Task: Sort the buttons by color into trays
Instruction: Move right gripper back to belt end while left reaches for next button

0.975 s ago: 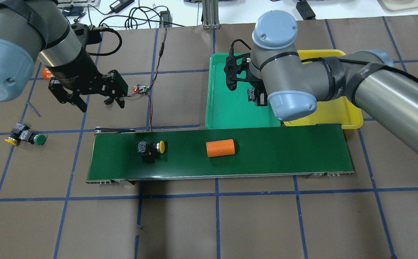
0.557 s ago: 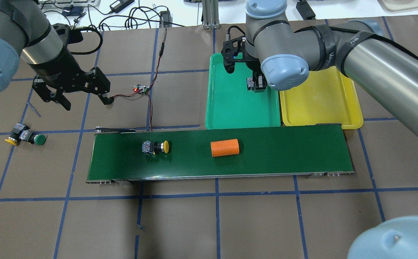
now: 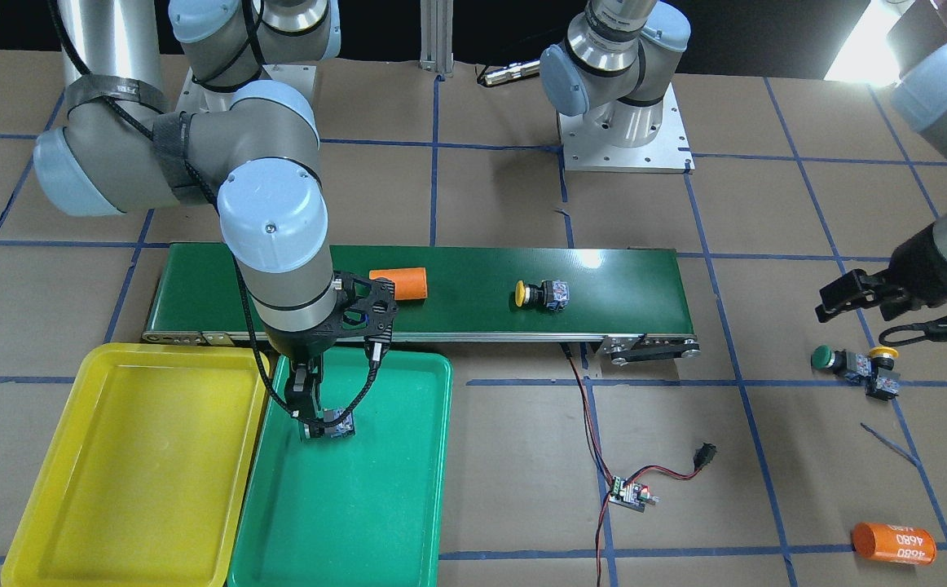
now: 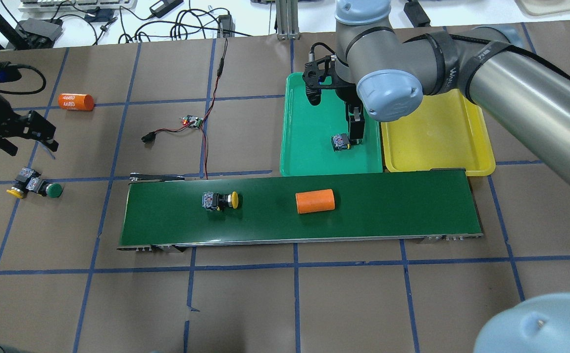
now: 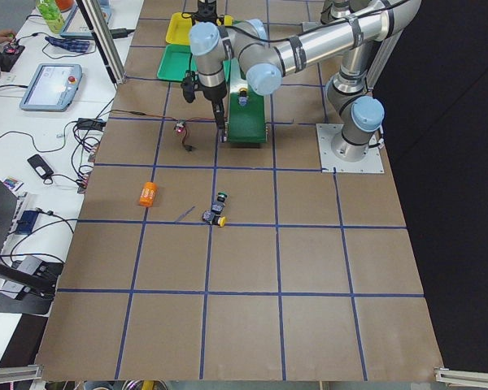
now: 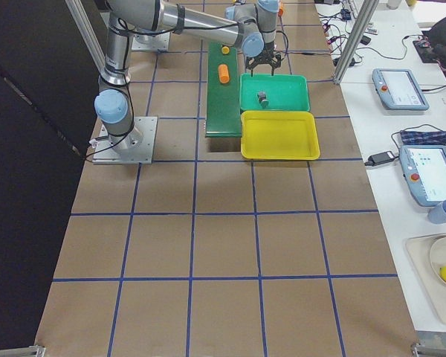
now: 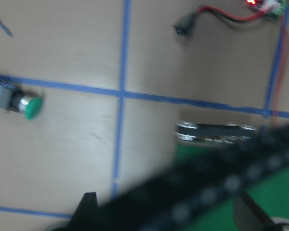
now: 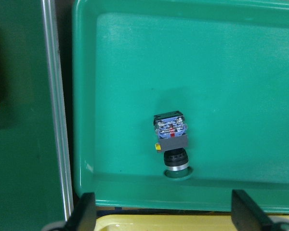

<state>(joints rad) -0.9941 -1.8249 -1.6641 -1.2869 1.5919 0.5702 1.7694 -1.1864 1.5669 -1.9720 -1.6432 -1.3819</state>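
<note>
A green-capped button (image 8: 171, 139) lies on its side in the green tray (image 4: 309, 147), near the wall shared with the yellow tray (image 4: 437, 137). My right gripper (image 8: 166, 211) hangs open just over it, fingers wide apart and off the button (image 4: 341, 142). A yellow button (image 4: 221, 200) rides the conveyor belt (image 4: 388, 211). A green button (image 4: 55, 190) and a yellow button (image 4: 16, 192) lie together on the table at the far left. My left gripper (image 4: 30, 144) hovers open behind that pair, holding nothing.
An orange cylinder (image 4: 314, 201) lies on the belt right of the yellow button. Another orange cylinder (image 4: 75, 102) sits at the back left. A small circuit board (image 4: 193, 121) with red-black wires lies behind the belt's left end. The yellow tray holds nothing.
My right gripper carried the green button toward the tray's near side and let it go. My left arm swung left, away from the circuit board. The belt's button and cylinder shifted right.
</note>
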